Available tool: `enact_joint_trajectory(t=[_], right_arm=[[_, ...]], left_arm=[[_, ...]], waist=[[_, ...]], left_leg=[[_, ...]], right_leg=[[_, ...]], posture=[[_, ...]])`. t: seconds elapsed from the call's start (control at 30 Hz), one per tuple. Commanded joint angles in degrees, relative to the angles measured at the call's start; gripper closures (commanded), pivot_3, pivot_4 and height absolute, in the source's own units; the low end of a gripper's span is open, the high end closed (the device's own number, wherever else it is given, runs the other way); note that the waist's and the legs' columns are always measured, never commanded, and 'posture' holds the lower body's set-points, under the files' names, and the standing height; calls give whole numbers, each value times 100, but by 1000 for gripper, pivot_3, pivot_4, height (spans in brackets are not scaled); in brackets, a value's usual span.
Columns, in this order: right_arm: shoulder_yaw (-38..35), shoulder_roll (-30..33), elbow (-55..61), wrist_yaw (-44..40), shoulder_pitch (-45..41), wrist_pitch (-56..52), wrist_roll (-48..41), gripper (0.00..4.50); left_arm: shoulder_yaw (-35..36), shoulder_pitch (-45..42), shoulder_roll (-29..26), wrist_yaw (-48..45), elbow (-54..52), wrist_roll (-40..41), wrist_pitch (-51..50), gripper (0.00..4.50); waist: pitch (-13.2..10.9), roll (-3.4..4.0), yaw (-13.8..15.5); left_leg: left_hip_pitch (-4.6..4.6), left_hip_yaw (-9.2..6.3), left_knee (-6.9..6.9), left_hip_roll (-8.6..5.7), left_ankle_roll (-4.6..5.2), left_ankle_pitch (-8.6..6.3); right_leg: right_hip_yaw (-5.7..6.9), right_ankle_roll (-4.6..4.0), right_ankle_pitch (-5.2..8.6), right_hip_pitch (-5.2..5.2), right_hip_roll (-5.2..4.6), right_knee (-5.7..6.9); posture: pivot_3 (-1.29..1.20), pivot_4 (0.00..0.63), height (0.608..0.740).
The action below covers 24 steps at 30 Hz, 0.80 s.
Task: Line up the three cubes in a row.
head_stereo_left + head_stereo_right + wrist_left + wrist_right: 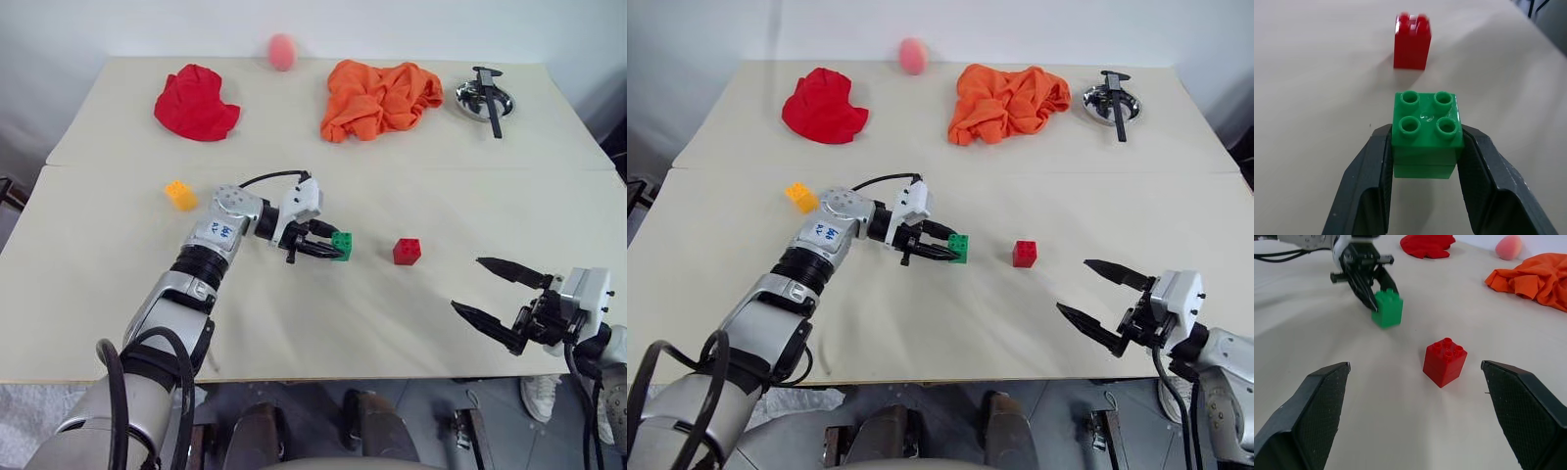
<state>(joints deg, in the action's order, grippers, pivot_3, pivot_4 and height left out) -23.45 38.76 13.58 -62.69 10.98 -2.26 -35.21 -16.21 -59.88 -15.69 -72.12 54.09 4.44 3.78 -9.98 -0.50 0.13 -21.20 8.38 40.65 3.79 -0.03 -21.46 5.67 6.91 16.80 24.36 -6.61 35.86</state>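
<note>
My left gripper is shut on the green cube, holding it just above the table near the middle; its fingers clamp the cube's two sides. The red cube stands on the table a short way to the right of the green one, and also appears beyond it as the red cube in the left wrist view. The yellow-orange cube lies on the table to the left, behind my left forearm. My right gripper hangs open near the front right edge, pointing toward the red cube.
At the back of the table lie a red cloth, an orange cloth, a pink ball and a metal bowl with a black tool across it. The table's front edge runs just below my arms.
</note>
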Motion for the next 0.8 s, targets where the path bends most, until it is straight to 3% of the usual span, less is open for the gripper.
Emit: enact_joint_trajectory(t=[0.03, 0.17, 0.4, 0.43, 0.47, 0.57, 0.7, 0.8], right_arm=[[-105, -79, 243, 80, 104, 139, -7, 0], [-44, -103, 279, 99, 105, 121, -7, 0], [200, -77, 186, 25, -185, 52, -11, 0], [345, -81, 186, 12, -378, -18, -33, 0], [448, -84, 183, 1, -518, -68, -48, 0], [833, -155, 156, 83, -1110, -282, -68, 0], [1173, -276, 119, 17, -1595, -270, -5, 0], [1403, -405, 11, 0, -2014, -216, 56, 0]], left_arm=[[87, -213, 89, 264, 344, -242, 457, 3017], [208, -282, 136, 103, 538, -235, 525, 3017], [841, -202, -31, -431, 100, 278, 593, 742], [1031, -49, -252, -664, -187, 480, 585, 460], [1166, 73, -411, -831, -412, 623, 566, 460], [1827, 938, -995, -852, -1522, 1217, 468, 60], [2603, 2314, -1474, 8, -2962, 1601, 56, 21], [3506, 3827, -1644, 956, -4307, 1835, -176, 21]], waist=[[0, 0, 14], [0, 0, 74], [0, 0, 112], [0, 0, 95], [0, 0, 41], [3, 6, -64], [2, 9, -132], [1, 7, -119]], left_leg=[[-1, -1, 3, 0, 1, 0], [-2, -1, 13, -1, 3, -2], [-3, -1, 16, 0, 3, -2], [-3, -1, 17, 0, 3, -2], [-4, -1, 17, 0, 3, -2], [1, 0, 14, 5, 1, -1], [3, -11, 13, 8, 1, -1], [-3, -14, 23, 6, 9, -5]], right_leg=[[0, 0, 0, 0, -1, 0], [-2, 2, -1, -2, -1, 2], [-2, 2, -1, -2, -1, 3], [-2, 2, -1, -2, -1, 3], [-3, 2, -1, -1, 0, 4], [-5, -4, 2, 6, 2, 15], [-5, -10, 5, 8, 0, 23], [-5, -8, 4, 6, -6, 25]], posture=[[0, 150, 740], [0, 150, 740], [0, 150, 740], [0, 150, 740], [0, 150, 740], [0, 150, 740], [0, 150, 740], [0, 150, 740]])
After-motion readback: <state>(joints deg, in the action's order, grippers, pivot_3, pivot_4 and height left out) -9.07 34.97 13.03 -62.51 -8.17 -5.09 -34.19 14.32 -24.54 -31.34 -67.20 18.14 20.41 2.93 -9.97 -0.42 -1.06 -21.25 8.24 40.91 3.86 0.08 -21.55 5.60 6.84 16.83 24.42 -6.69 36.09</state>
